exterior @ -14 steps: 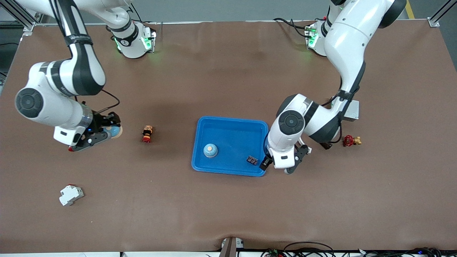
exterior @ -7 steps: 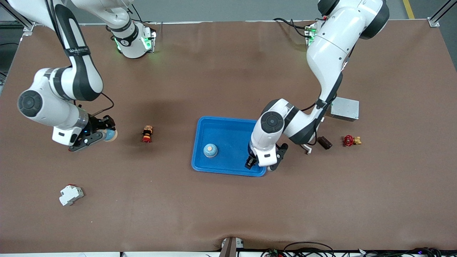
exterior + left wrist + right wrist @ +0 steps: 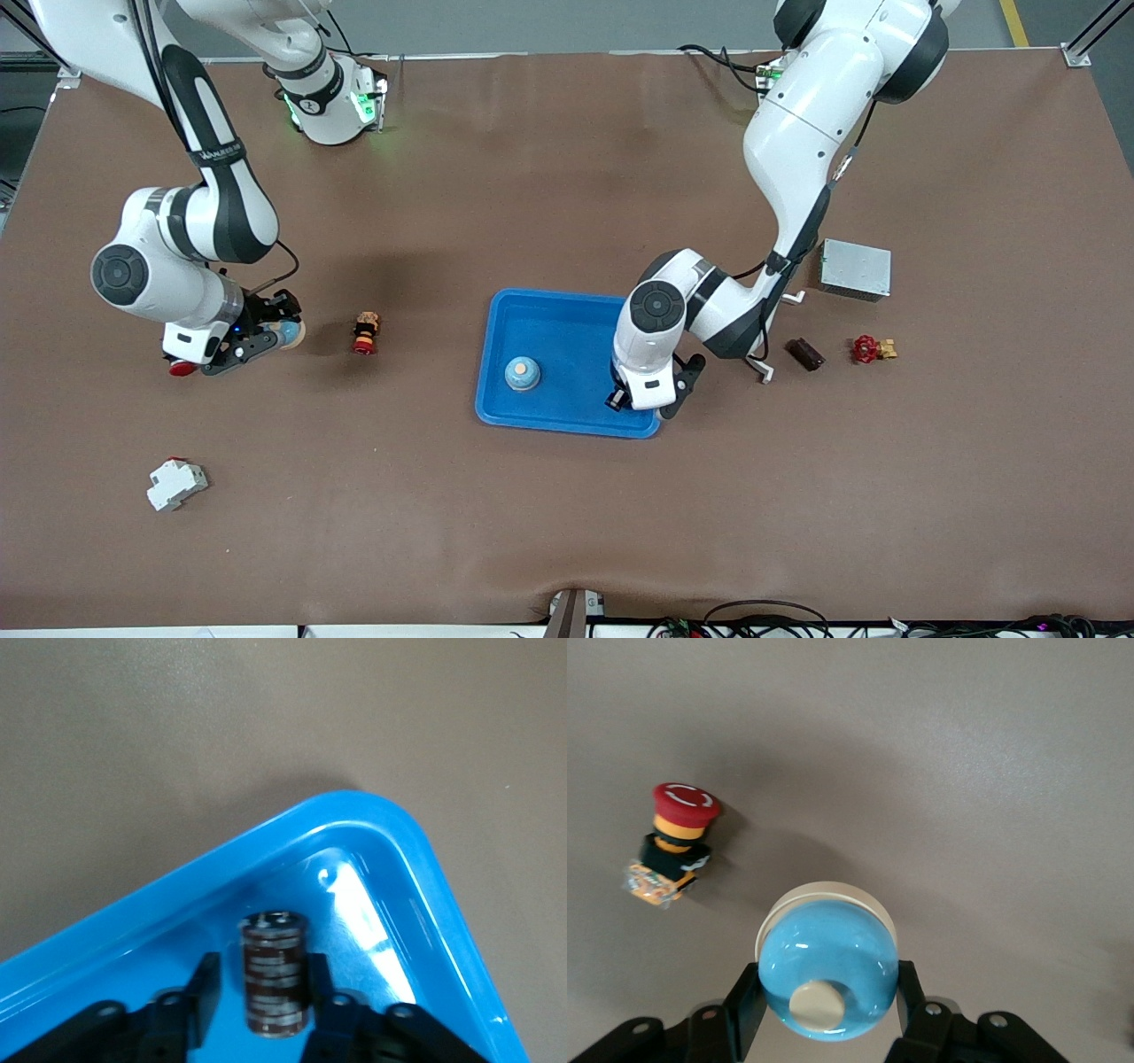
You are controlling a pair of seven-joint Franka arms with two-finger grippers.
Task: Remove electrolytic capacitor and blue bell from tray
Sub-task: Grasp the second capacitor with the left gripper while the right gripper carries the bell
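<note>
Blue plastic tray [image 3: 567, 323] lies mid-table: shallow, rigid, raised rim, glossy floor. Not to be lifted; only its contents go.

Blue bell [image 3: 522, 373] stands in the tray, toward the right arm's end. Smooth dome with a cream knob on top. Judged fairly light but slick. Best pinched low across the dome's widest part, not by the knob.

Second bell [image 3: 827, 979], same kind, is clamped across its dome by the right gripper [image 3: 266, 338], over bare table beside a red push-button [image 3: 678, 842].

Electrolytic capacitor [image 3: 275, 979] sits in the tray corner nearest the front camera, at the left arm's end. Small dark stiff can, light; curved sides may roll or squirt out. Left gripper [image 3: 617, 399] is down in that corner. Its jaws straddle the can's flanks: one pad touches, the other shows a sliver of gap, so not yet gripping. Mid-body hold looks right.
</note>
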